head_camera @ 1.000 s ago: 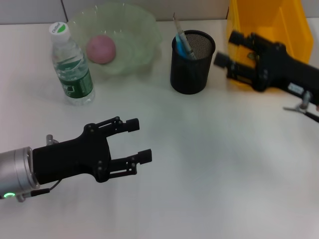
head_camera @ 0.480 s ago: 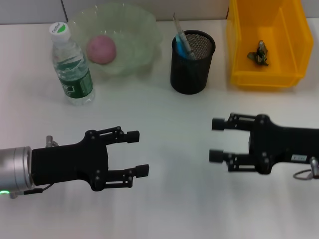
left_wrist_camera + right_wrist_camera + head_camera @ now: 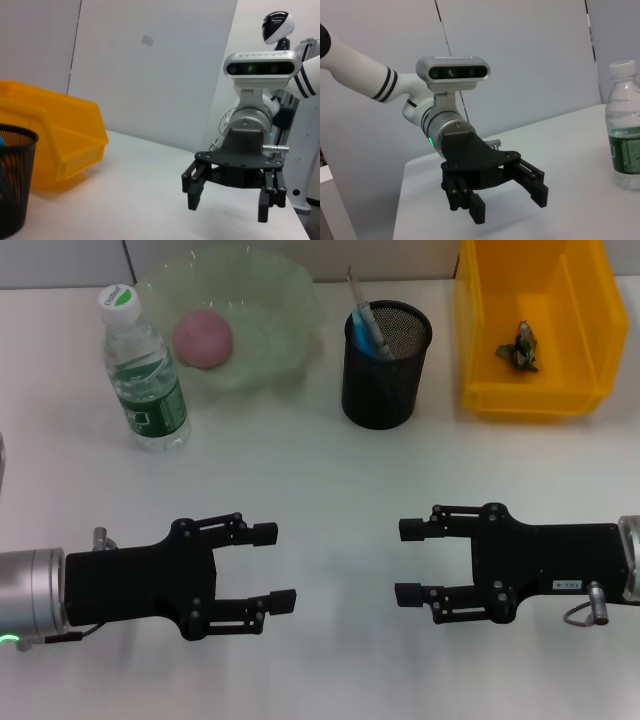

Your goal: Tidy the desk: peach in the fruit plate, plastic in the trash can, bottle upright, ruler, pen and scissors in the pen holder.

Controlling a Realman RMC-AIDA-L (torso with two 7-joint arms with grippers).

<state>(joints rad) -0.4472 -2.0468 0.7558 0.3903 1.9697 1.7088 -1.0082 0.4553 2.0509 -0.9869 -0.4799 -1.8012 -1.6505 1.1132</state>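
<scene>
A pink peach (image 3: 203,338) lies in the pale green fruit plate (image 3: 285,315) at the back left. Beside it the bottle (image 3: 143,370) stands upright, also seen in the right wrist view (image 3: 625,150). The black mesh pen holder (image 3: 385,370) holds slim blue and grey items (image 3: 365,325); I cannot tell ruler, pen and scissors apart. Crumpled plastic (image 3: 522,345) lies in the yellow trash can (image 3: 480,330). My left gripper (image 3: 275,566) and right gripper (image 3: 408,562) hover open and empty near the table's front, facing each other.
The left wrist view shows the right gripper (image 3: 230,202) over the white table, with the yellow trash can (image 3: 60,140) and pen holder (image 3: 12,180) to the left. In the right wrist view the left gripper (image 3: 509,205) shows. A grey wall backs the table.
My right arm has come away from the yellow trash can to the table's front, leaving the plastic inside. The left gripper has drifted slightly toward the front edge.
</scene>
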